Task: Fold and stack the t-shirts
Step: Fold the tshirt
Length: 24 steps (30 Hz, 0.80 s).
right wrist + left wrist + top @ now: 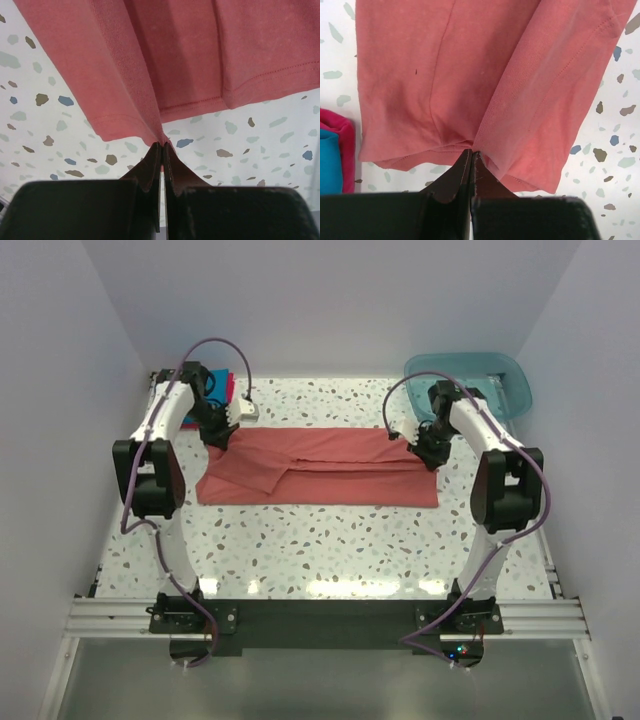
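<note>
You have the salmon-red t-shirt (pixel 320 468) lying as a long folded band across the middle of the speckled table (pixel 330 550), stretched left to right between the two arms. Your left gripper (pixel 471 154) is pressed together on the shirt's left end, pinching a bunched bit of its hem, and your right gripper (pixel 161 146) is likewise clamped on a fold of cloth at the right end. The bright blue t-shirt (pixel 214 378) and crimson-pink t-shirt (pixel 233 387) sit together at the far left corner, just beyond the left gripper, while the teal tub (pixel 480 380) stands at the far right corner.
</note>
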Each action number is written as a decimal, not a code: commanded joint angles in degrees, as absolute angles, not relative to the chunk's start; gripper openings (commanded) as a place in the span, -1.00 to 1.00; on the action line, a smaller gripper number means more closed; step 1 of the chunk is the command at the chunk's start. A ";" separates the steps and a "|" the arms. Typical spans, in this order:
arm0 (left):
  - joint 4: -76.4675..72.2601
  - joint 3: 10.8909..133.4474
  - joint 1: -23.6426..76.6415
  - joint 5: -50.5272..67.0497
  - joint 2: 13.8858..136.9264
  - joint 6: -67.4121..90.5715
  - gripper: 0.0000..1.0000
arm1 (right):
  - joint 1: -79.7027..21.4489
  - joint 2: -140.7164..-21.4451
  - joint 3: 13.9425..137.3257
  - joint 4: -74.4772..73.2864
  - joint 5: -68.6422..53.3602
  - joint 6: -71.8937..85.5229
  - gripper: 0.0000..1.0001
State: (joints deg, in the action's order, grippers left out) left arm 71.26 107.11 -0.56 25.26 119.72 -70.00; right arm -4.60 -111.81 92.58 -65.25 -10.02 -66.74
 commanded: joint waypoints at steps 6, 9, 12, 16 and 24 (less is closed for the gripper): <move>69.26 111.71 -0.44 24.35 122.34 -69.52 -1.00 | -4.13 -114.52 95.62 -65.04 -8.70 -67.50 -1.00; 68.82 111.88 -0.44 24.17 122.69 -69.52 -1.00 | -4.13 -115.57 96.33 -64.52 -8.53 -67.33 -1.00; 68.38 111.54 -0.44 23.21 123.48 -69.35 -1.00 | -4.13 -116.97 97.99 -63.73 -8.09 -66.71 -1.00; 62.17 110.22 -0.44 22.41 122.79 -64.00 -0.70 | -4.13 -118.73 99.31 -61.71 -6.25 -63.55 -1.00; 60.03 106.10 -4.30 28.03 115.86 -46.60 -0.21 | -3.69 -115.76 101.69 -63.44 -4.64 -51.71 0.02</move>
State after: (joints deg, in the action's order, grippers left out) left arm 61.25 108.55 -1.78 24.36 122.37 -54.85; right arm -4.19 -119.57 99.07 -62.02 -4.38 -58.61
